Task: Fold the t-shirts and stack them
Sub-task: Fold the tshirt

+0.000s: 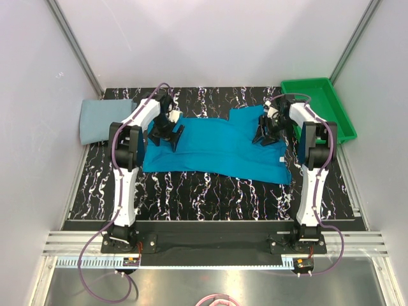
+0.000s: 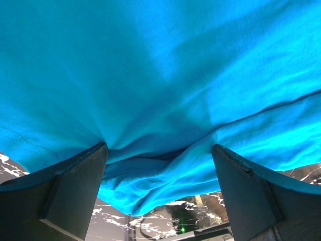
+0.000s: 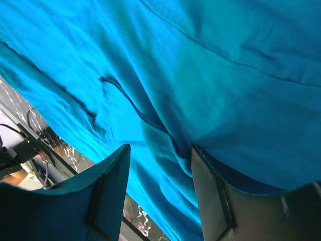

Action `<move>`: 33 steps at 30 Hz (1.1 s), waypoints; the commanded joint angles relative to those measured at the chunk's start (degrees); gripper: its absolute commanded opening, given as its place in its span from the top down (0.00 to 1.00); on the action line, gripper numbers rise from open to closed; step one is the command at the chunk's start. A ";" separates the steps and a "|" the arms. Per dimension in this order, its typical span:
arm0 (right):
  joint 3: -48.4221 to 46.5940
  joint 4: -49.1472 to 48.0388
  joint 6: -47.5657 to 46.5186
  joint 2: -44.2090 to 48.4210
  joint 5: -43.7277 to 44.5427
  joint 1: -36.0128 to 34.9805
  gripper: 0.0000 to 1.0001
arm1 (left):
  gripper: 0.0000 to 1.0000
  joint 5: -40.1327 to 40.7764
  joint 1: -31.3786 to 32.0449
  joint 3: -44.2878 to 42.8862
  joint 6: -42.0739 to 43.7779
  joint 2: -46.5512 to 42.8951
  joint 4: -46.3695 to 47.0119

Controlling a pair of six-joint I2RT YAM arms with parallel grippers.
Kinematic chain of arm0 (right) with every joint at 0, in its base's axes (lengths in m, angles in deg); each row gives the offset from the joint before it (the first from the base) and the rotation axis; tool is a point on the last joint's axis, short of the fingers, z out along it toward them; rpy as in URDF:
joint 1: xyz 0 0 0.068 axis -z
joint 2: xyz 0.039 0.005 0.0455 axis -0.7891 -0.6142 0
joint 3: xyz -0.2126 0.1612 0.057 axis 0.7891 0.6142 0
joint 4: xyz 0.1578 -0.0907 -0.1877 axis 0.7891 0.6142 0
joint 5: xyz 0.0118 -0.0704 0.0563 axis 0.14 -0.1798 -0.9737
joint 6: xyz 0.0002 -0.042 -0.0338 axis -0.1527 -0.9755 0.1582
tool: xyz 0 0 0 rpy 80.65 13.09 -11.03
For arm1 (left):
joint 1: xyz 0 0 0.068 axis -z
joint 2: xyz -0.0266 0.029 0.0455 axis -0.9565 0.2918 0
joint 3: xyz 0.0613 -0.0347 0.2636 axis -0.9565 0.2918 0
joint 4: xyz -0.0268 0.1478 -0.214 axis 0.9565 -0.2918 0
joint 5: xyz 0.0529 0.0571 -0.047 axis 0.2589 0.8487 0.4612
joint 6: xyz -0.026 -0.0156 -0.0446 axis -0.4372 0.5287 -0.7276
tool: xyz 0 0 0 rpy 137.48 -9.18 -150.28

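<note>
done: pale grey-blue shirt [image 1: 105, 121] lies folded at far left of table [image 1: 210, 191] | to do: teal shirt [image 1: 210, 150] spread mid-table, not folded or stacked | left end effector [image 1: 167, 141] wide, pressing cloth | right end effector [image 1: 266, 140] half shut around cloth, grip unclear

We see the teal-blue t-shirt [image 1: 217, 150] spread out and rumpled across the worktop's [image 1: 210, 191] middle, and the pale grey-blue t-shirt [image 1: 102, 121] folded at its far-left corner.

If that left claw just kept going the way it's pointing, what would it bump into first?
The teal shirt. The left gripper points down into it, jaws wide, cloth bunched between them. It looks to be touching the cloth now, with the table right beneath.
</note>
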 commanded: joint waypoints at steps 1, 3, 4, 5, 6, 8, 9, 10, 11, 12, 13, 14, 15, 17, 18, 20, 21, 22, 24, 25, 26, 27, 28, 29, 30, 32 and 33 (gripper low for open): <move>3.00 1.49 -1.34 -0.04 5.94 -0.69 0.41 | 0.08 2.78 -0.26 1.82 -1.12 -1.31 1.20; 2.12 1.05 -1.34 0.14 6.82 -0.78 0.41 | 0.06 4.54 -0.34 -2.19 -0.33 -3.76 2.34; 1.42 1.13 -1.25 0.05 7.08 -0.69 0.41 | 0.05 4.55 -0.34 -3.97 -0.24 -4.47 2.09; -0.41 1.39 -1.25 -0.47 7.26 -0.78 0.41 | 0.05 4.29 -0.26 -5.38 0.20 -5.26 1.74; -1.30 1.83 -1.25 -0.74 7.26 -0.69 0.41 | 0.04 3.33 0.18 -6.35 0.37 -7.36 1.30; -3.76 1.84 -1.07 -1.53 7.87 -0.69 0.41 | 0.04 1.67 0.97 -5.22 0.29 -10.52 0.68; -4.38 1.75 -0.99 -1.79 8.05 -0.78 0.40 | 0.05 0.87 1.32 -2.34 0.11 -11.67 0.07; -5.08 1.57 -0.99 -2.49 8.23 -0.78 0.40 | 0.05 0.25 1.67 -0.49 0.11 -12.90 0.06; -6.48 1.57 -0.99 -2.76 8.66 -0.78 0.40 | 0.05 -0.80 2.29 1.45 0.03 -15.18 0.06; -7.02 1.57 -0.99 -3.02 8.76 -0.78 0.40 | 0.05 -1.16 2.55 5.12 -0.15 -16.07 0.41; -8.07 1.40 -0.99 -3.72 8.93 -0.78 0.40 | 0.05 -1.51 2.82 6.72 -0.41 -16.95 0.50; -8.43 1.40 -0.99 -3.99 9.19 -0.69 0.40 | 0.06 -2.29 3.17 9.18 -0.68 -18.18 0.50; -8.78 1.31 -0.99 -4.16 9.54 -0.78 0.40 | 0.06 -2.56 3.34 10.33 -0.68 -18.71 0.50; -9.83 1.31 -1.25 -4.78 10.07 -0.78 0.40 | 0.06 -3.53 3.78 13.49 -0.77 -19.68 0.59; -10.18 1.31 -1.34 -4.87 10.25 -0.78 0.40 | 0.06 -4.06 3.79 14.12 -0.85 -19.68 0.42; -11.24 1.31 -1.42 -5.22 10.34 -0.78 0.40 | 0.06 -4.94 3.79 15.52 -0.94 -19.25 -0.02; -11.59 1.22 -1.34 -5.48 10.34 -0.78 0.40 | 0.06 -5.11 3.79 15.44 -0.77 -18.72 -0.55; -12.20 1.22 -1.34 -5.66 10.34 -0.69 0.40 | 0.06 -5.29 3.70 15.44 -0.85 -18.02 -0.90; -12.82 0.96 -1.34 -5.75 10.51 -0.78 0.40 | 0.06 -5.38 3.52 15.27 -0.85 -16.26 -1.17; -13.17 0.87 -1.34 -5.92 10.69 -0.78 0.40 | 0.06 -5.29 3.44 15.18 -0.77 -15.47 -1.34; -13.35 0.87 -1.42 -5.92 10.86 -0.69 0.40 | 0.06 -5.12 3.17 15.00 -0.85 -14.07 -1.34; -13.61 0.87 -1.42 -5.92 10.95 -0.78 0.40 | 0.06 -4.85 3.00 14.74 -0.77 -13.36 -1.52; -13.88 0.78 -1.60 -5.84 11.04 -0.78 0.40 | 0.06 -4.50 2.82 14.74 -0.85 -12.75 -1.69; -13.97 0.78 -1.60 -5.75 11.22 -0.78 0.40 | 0.06 -3.72 2.38 14.82 -0.77 -11.35 -1.78; -13.97 0.78 -1.69 -5.75 11.30 -0.78 0.40 | 0.06 -3.36 2.12 14.82 -0.94 -10.64 -1.87; -13.97 0.78 -1.95 -5.66 11.57 -0.69 0.40 | 0.06 -2.83 1.33 15.17 -1.12 -8.80 -2.39; -13.97 0.87 -2.04 -5.57 11.74 -0.78 0.39 | 0.07 -2.40 1.15 15.61 -1.21 -8.35 -2.14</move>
